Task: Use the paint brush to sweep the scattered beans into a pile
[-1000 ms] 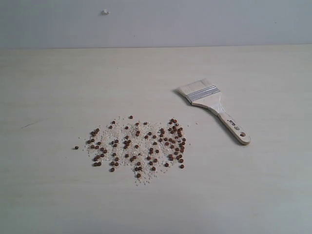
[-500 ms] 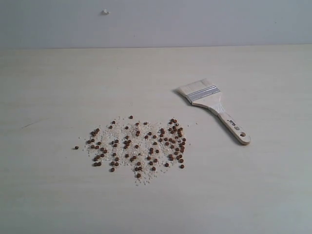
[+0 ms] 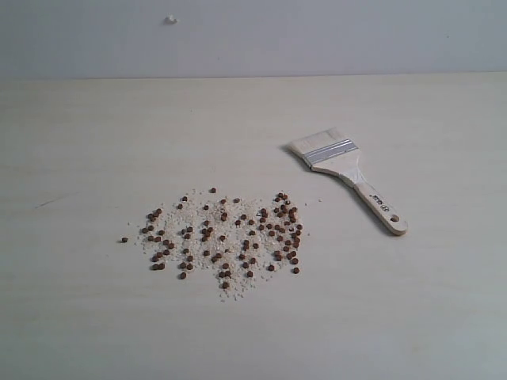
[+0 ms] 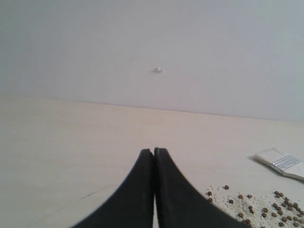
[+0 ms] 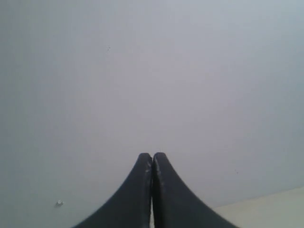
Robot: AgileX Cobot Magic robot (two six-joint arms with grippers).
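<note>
In the left wrist view only the bristle end and part of the ferrule of the paint brush (image 4: 279, 161) show. The rest runs off the picture's edge, as does most of the spread of beans (image 4: 266, 209). The left gripper (image 4: 154, 151) is clenched, its two black fingers pressed together on nothing. The right gripper (image 5: 152, 155) is clenched and empty as well, and faces a grey wall (image 5: 152, 71).

In the exterior view the paint brush (image 3: 346, 176) lies flat on the pale table (image 3: 95, 134). It has cream bristles, a silver ferrule and a light wooden handle with a hole at its end. The dark print on the handle is too small to read.

The reddish-brown beans (image 3: 226, 237) lie left of the paint brush and nearer the camera, apart from it. They are spread loose among whitish crumbs (image 3: 231, 291) rather than heaped, and are thickest on the side toward the paint brush.
</note>
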